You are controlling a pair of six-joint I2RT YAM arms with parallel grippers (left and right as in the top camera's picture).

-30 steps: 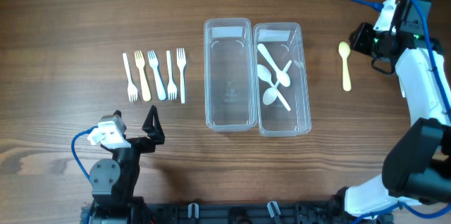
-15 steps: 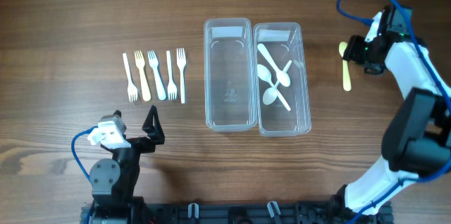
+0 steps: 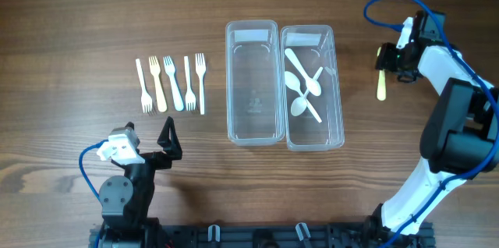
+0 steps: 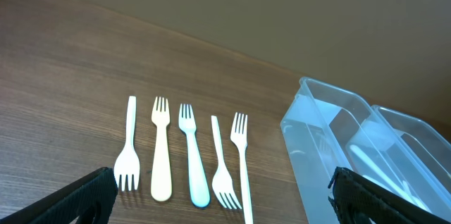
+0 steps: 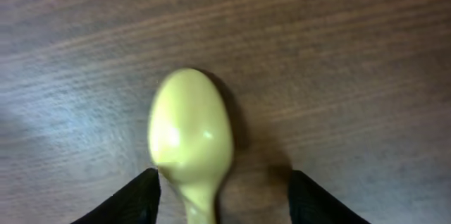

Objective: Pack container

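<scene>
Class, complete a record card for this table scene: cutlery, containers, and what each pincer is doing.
Forks: five in a row, left of the containers
Left container: empty
Right container: white spoons inside
Loose item: yellow spoon on the table, right of the containers
Right pincer: open, fingers either side of the yellow spoon
Left pincer: open, holding nothing

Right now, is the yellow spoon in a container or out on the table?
Out: the yellow spoon lies on the table, outside the spoon container, between the right gripper's open jaws.
</scene>
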